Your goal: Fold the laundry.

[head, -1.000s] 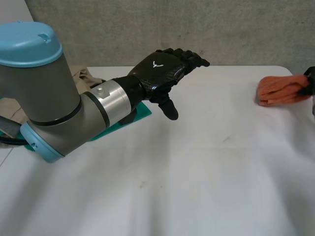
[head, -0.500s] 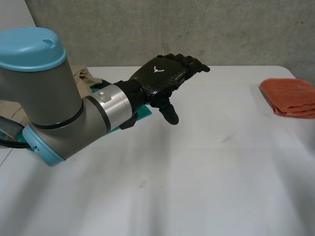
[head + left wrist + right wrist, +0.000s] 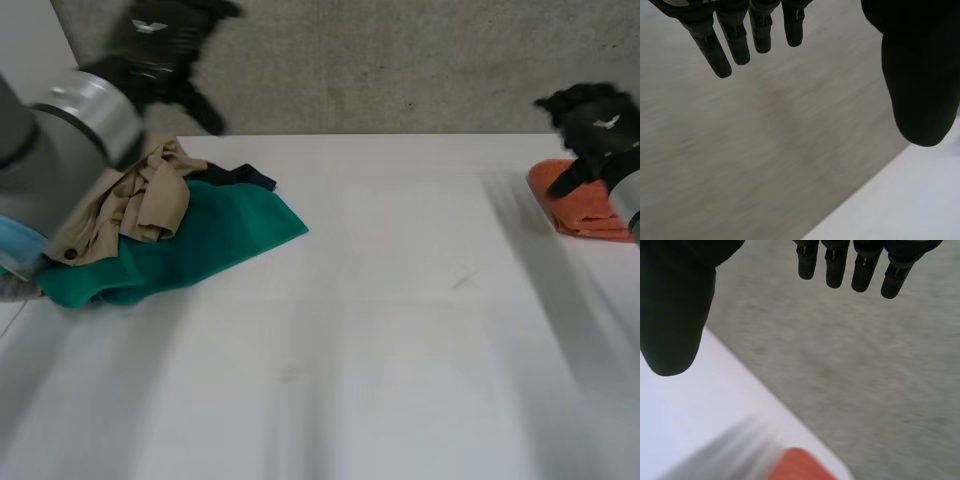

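- A white table [image 3: 400, 350] stands before a grey concrete wall [image 3: 400, 60]. The unfolded heap lies at the table's left end, and everything below is placed from it.
- In the heap, a green cloth [image 3: 200, 245] lies at the bottom. A crumpled tan garment [image 3: 130, 205] sits on its wall-side half, and a black piece [image 3: 243, 177] pokes out just behind that.
- Far across the table from the heap lies an orange cloth [image 3: 585, 210], already folded into a flat stack.
- The left hand [image 3: 160, 40] hangs above the heap's wall side, in front of the wall. Its fingers are straight and its thumb apart, holding nothing.
- The right hand [image 3: 598, 125] hovers over the orange cloth, well apart from the heap. It is likewise relaxed and empty, so that cloth lies released.
- Step in hand, as I judge it: one piece is finished and the next is to be fetched from the heap.
- The next move calls for the left hand to come down on the tan garment, pinch an edge, lift it clear of the green cloth, and spread it on the bare table beside the heap.
- The green cloth's long axis runs from the heap's near-left end to a corner that points towards the table's middle.
- The tan garment is too bunched to show an axis.
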